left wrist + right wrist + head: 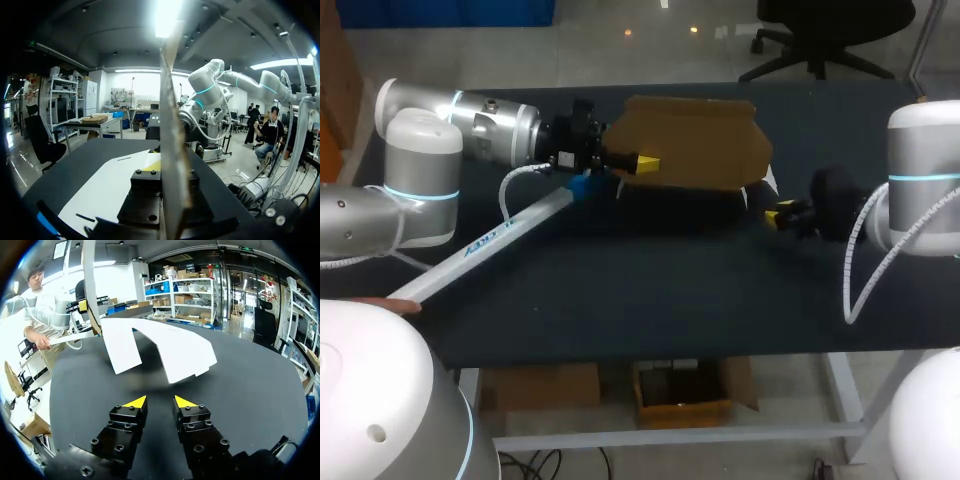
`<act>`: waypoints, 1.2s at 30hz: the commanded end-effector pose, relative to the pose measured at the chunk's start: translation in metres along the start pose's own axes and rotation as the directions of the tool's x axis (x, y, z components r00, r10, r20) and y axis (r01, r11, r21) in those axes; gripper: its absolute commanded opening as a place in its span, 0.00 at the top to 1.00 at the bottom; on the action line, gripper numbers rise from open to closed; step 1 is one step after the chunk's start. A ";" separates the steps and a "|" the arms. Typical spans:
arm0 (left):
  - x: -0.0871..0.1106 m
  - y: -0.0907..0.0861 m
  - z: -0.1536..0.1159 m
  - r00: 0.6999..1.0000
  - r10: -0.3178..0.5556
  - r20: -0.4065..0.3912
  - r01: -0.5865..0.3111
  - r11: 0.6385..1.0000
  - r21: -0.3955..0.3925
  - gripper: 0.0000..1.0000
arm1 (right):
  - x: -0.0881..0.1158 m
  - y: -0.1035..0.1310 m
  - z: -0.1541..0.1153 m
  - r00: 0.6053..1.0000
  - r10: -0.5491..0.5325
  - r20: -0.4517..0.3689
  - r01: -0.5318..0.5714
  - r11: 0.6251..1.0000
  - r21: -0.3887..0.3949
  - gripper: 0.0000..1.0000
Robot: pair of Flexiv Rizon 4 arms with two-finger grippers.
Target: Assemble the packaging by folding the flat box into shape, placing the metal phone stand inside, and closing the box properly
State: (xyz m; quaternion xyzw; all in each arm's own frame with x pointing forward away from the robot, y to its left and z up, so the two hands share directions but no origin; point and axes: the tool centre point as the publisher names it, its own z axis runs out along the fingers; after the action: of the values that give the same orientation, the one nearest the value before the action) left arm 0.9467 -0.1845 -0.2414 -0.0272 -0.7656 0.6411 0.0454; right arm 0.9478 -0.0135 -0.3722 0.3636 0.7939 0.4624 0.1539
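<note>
The flat cardboard box (695,140) is held up in the air over the back of the black table (620,290). It is brown outside and white inside. My left gripper (642,162) is shut on the box's left edge. In the left wrist view the panel (172,150) runs edge-on between the fingers of that gripper (167,172). My right gripper (780,214) hangs low over the table to the right of the box, open and empty. In the right wrist view its gripper (160,402) points at the box's white flaps (175,350), a short gap away. I see no phone stand.
A person at the table's left holds a long white rod (490,243) with a blue tip, which reaches the box just under my left gripper. The rod (67,338) also shows in the right wrist view. Bare table lies in front of the box.
</note>
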 end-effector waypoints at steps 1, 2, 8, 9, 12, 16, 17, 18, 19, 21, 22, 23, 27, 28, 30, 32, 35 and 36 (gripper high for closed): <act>0.000 0.001 0.000 1.000 0.001 -0.002 -0.001 1.000 0.002 1.00 | -0.002 0.002 0.007 1.000 0.002 -0.010 -0.002 1.000 0.003 0.71; 0.000 0.001 0.000 1.000 0.001 -0.002 -0.001 1.000 0.002 1.00 | -0.001 0.003 0.007 1.000 0.002 -0.011 -0.002 1.000 0.003 0.71; 0.000 0.001 0.000 1.000 0.001 -0.002 -0.001 1.000 0.002 1.00 | 0.008 0.004 0.004 1.000 0.004 -0.024 -0.004 1.000 -0.003 0.72; 0.000 0.001 0.000 1.000 0.001 -0.002 -0.001 1.000 0.002 1.00 | 0.010 0.004 0.003 1.000 0.005 -0.024 -0.005 1.000 -0.003 0.72; 0.000 0.001 0.000 1.000 0.001 -0.002 -0.001 1.000 0.002 1.00 | 0.018 0.002 -0.002 1.000 0.009 -0.016 -0.009 1.000 -0.005 0.72; 0.000 0.001 0.000 1.000 0.001 -0.002 -0.001 1.000 0.002 1.00 | 0.025 -0.002 -0.014 1.000 0.013 0.004 -0.013 1.000 -0.008 0.71; 0.000 0.001 0.000 1.000 0.001 -0.002 -0.001 1.000 0.002 1.00 | 0.026 -0.003 -0.018 1.000 0.016 0.009 -0.016 1.000 -0.011 0.71; 0.000 0.001 0.000 1.000 0.001 -0.002 -0.001 1.000 0.002 1.00 | 0.028 -0.005 -0.022 1.000 0.019 0.010 -0.019 1.000 -0.015 0.71; 0.000 0.001 0.000 1.000 0.001 -0.002 -0.001 1.000 0.002 1.00 | 0.030 -0.006 -0.026 1.000 0.022 0.012 -0.022 1.000 -0.017 0.71; 0.000 0.001 0.000 1.000 0.001 -0.002 -0.001 1.000 0.002 1.00 | 0.034 -0.010 -0.032 0.999 0.028 0.020 -0.028 0.999 -0.020 0.70; 0.000 0.001 0.000 1.000 0.001 -0.002 -0.001 1.000 0.002 1.00 | 0.035 -0.011 -0.035 0.999 0.031 0.023 -0.031 0.999 -0.022 0.70; 0.000 0.001 0.000 1.000 0.001 -0.002 -0.001 1.000 0.002 1.00 | 0.037 -0.012 -0.038 0.999 0.035 0.031 -0.034 0.999 -0.022 0.70; 0.000 0.001 0.000 1.000 0.001 -0.002 -0.001 1.000 0.002 1.00 | 0.040 -0.017 -0.046 0.998 0.041 0.042 -0.040 0.999 -0.028 0.70; 0.000 0.001 0.000 1.000 0.001 -0.002 -0.001 1.000 0.002 1.00 | 0.041 -0.017 -0.047 0.998 0.042 0.044 -0.041 0.999 -0.029 0.70; 0.000 0.001 0.000 1.000 0.001 -0.002 -0.001 1.000 0.002 1.00 | 0.042 -0.019 -0.050 0.998 0.045 0.047 -0.043 0.998 -0.033 0.70; 0.000 0.001 0.000 1.000 0.001 -0.002 -0.001 1.000 0.002 1.00 | 0.042 -0.020 -0.052 0.998 0.047 0.049 -0.045 0.998 -0.036 0.70; 0.000 0.001 0.000 1.000 0.001 -0.002 -0.001 1.000 0.002 1.00 | 0.042 -0.022 -0.055 0.998 0.049 0.049 -0.047 0.998 -0.039 0.69; 0.000 0.001 0.000 1.000 0.001 -0.002 -0.001 1.000 0.002 1.00 | 0.041 -0.023 -0.056 0.998 0.050 0.049 -0.048 0.998 -0.039 0.69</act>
State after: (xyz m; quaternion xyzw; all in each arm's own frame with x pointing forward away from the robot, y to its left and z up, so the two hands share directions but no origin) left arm 0.9467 -0.1848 -0.2415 -0.0271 -0.7655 0.6413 0.0456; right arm 0.8809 -0.0224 -0.3571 0.3943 0.7773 0.4617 0.1647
